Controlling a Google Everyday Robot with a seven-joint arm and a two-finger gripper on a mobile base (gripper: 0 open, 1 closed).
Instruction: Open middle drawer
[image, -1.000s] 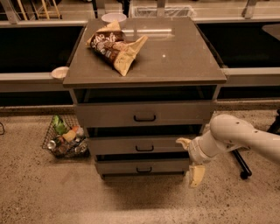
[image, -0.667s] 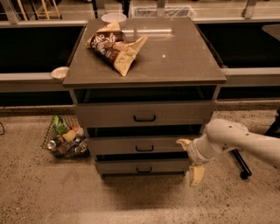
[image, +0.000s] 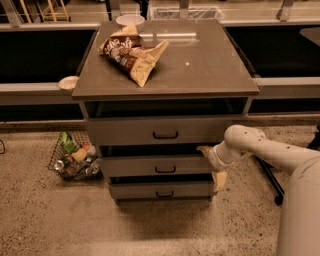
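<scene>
Gripper (image: 213, 165) sits at the right end of the drawer stack, at the end of the pale arm (image: 265, 150) that enters from the right. Its fingers are spread wide, one above the other: upper finger (image: 204, 149) at the dark gap above the middle drawer (image: 135, 166), lower finger (image: 220, 180) down beside the bottom drawer (image: 135, 190). It cannot be told whether either finger touches a drawer front.

The middle drawer lies directly left of the fingers, its right end level with the space between them. Its black handle (image: 165, 170) is well left of both. The top drawer (image: 125, 132) is above the upper finger. The contents of all three drawers are hidden.

A crumpled snack bag (image: 134, 54) lies on the cabinet top (image: 210, 65), high above and left of the fingers, with a white bowl (image: 130, 20) just behind it, contents unseen. A small dish (image: 68, 82) rests on the ledge far left. On the floor, well left of the fingers, a wire basket (image: 74, 161) holds cans and mixed packets.
</scene>
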